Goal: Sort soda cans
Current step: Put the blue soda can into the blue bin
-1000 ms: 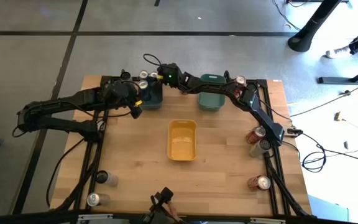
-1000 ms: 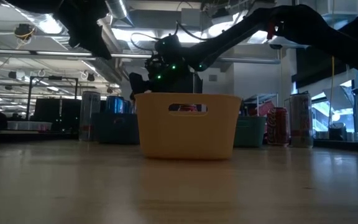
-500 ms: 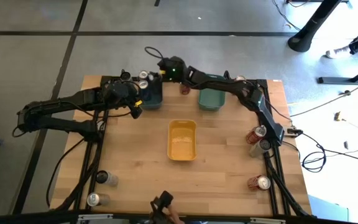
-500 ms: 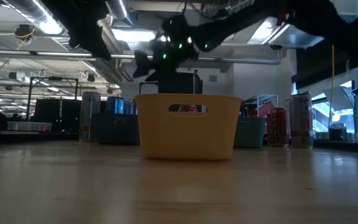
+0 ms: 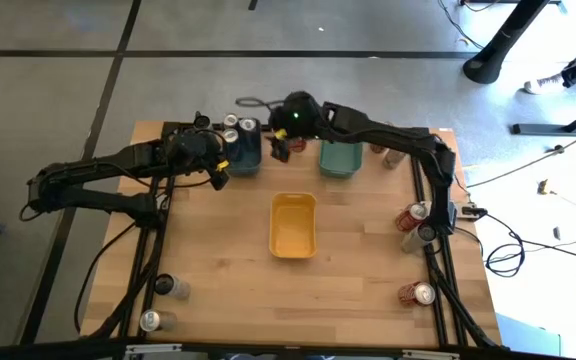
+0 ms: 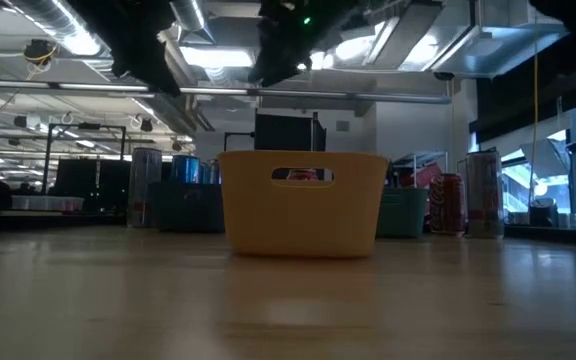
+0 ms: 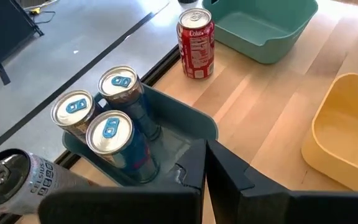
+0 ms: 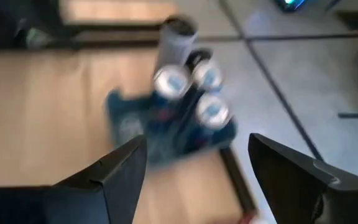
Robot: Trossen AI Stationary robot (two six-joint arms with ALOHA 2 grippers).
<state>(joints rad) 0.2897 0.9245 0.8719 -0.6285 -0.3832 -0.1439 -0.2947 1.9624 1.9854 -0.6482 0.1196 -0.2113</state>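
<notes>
3 blue cans (image 7: 107,118) are standing upright in the dark teal bin (image 7: 185,121) at the far left of my bench (image 5: 218,270), and a 4th, silver-grey can (image 7: 11,177) sits just outside that bin on the left side. My left end effector (image 5: 220,172) is parked right over the near edge of that bin, fingers pressed together and holding nothing. From its wrist camera I can see a red can (image 7: 196,43) upright on the wood between the dark teal bin and the lighter teal bin (image 7: 263,25).

My right end effector (image 5: 280,148) hangs above the gap between those 2 bins, close to the red can; its fingers (image 8: 114,180) are spread wide with nothing between them, and its wrist camera looks down on the 3 blue cans.

Yellow bin (image 5: 293,224) sits mid-bench, looks like nothing in it from above. Other cans: 2 near the left front corner (image 5: 158,305), a red one and a darker one together at the right edge (image 5: 413,224), and 1 more red one standing near the right front (image 5: 415,293). Another red one sits at the far right (image 5: 379,149), partly hidden by the arm.
</notes>
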